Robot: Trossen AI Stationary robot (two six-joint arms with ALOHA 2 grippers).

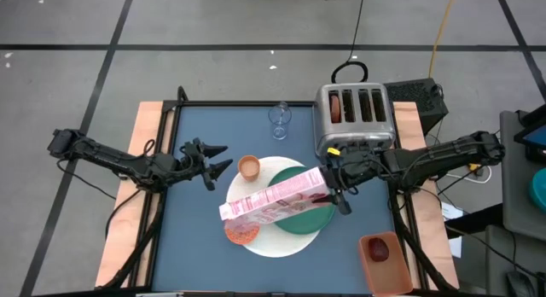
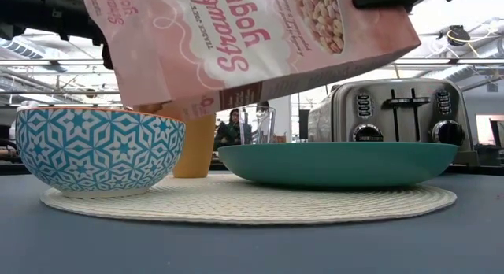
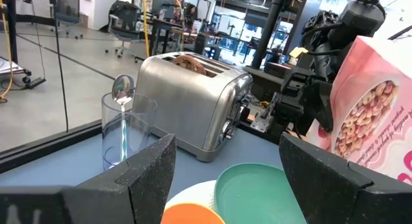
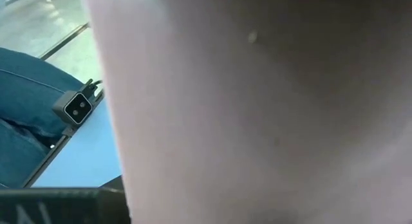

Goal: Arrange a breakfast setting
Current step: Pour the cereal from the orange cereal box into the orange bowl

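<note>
My right gripper (image 1: 333, 193) is shut on a pink cereal box (image 1: 273, 200), held aslant above the table. The box's lower end (image 2: 169, 101) hangs over the small bowl (image 1: 241, 231), which is blue-and-white outside (image 2: 98, 157). The bowl and the green plate (image 1: 314, 215) rest on the white round mat (image 1: 281, 244). The orange cup (image 1: 248, 167) stands at the mat's far left rim. My left gripper (image 1: 220, 159) is open and empty just left of the cup. A clear glass (image 1: 279, 119) holds the spoon (image 3: 122, 89). A bagel (image 3: 190, 62) sits in the toaster (image 1: 355, 118). My right gripper holds the box by its raised right end (image 1: 319, 188), coming roughly level from the table's right. The box is lifted clear, tilted with its print sideways in the low view and its lower end over the bowl. In the right wrist view the box (image 4: 257, 108) hides one finger.
The toaster stands at the far right, with the glass to its left near the far edge. A brown board (image 1: 384, 261) with a dark red fruit (image 1: 378, 249) lies in the table's near right corner. Bare blue table (image 1: 192, 237) lies left of the mat.
</note>
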